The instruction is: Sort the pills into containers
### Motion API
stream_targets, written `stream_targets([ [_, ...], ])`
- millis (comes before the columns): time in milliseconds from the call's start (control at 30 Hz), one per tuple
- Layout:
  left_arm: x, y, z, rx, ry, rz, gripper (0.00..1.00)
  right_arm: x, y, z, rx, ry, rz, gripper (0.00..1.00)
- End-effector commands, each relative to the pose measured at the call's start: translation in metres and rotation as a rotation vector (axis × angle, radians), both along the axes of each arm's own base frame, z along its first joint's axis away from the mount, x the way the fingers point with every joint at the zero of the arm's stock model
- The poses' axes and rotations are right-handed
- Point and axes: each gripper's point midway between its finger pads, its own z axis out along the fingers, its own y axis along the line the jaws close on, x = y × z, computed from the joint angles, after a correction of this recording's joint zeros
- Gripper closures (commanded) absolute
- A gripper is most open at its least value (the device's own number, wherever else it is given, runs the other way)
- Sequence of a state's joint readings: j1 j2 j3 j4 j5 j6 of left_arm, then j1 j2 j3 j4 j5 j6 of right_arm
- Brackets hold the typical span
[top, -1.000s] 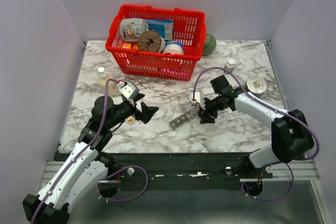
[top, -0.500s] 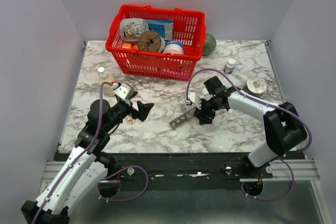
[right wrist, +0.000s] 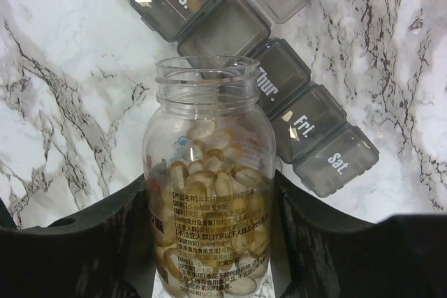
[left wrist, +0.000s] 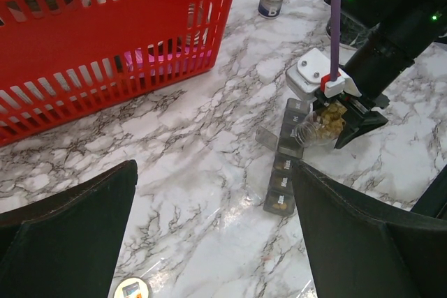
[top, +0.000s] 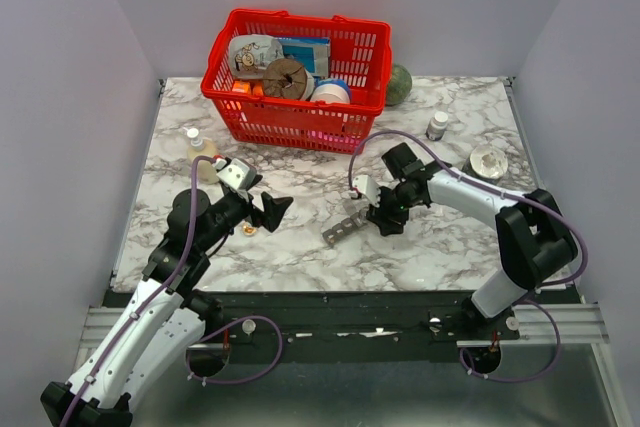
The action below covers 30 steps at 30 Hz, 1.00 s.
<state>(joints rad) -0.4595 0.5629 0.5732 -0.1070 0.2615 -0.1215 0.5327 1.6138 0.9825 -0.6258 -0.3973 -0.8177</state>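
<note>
strip (top: 343,228): middle of worktop (top: 300,252), long axis near-left to far-right | right tool (top: 385,215): gripping open bottle (right wrist: 207,137), mouth tipped right over strip's middle, so it's way nearer | left tool (top: 272,209): wide open, empty, well off to the left

Red basket (top: 290,125) full of items sits on marble table (top: 420,247).

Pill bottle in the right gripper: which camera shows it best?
Right wrist: the pill bottle fills the frame, uncapped, capsules and label clear, clamped in the right gripper. Left wrist shows it small, tipped over the pill organizer. Top view barely shows it.
</note>
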Motion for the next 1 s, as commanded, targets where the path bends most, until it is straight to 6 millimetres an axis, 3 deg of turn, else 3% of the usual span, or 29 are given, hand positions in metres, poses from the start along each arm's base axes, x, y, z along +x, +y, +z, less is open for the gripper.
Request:
stream_targets([
  [0,0.0006,0.0021,-0.0009,0.01,-0.012,0.006,0.01,-0.0024,-0.0056,0.0004,-0.067,0.022,-0.011,0.99],
  [967,-0.0036,-0.0015,0.0008,0.005,-0.015,-0.023,0.01,-0.0024,-0.0118,-0.0006,-0.192,0.038,0.023,0.99],
])
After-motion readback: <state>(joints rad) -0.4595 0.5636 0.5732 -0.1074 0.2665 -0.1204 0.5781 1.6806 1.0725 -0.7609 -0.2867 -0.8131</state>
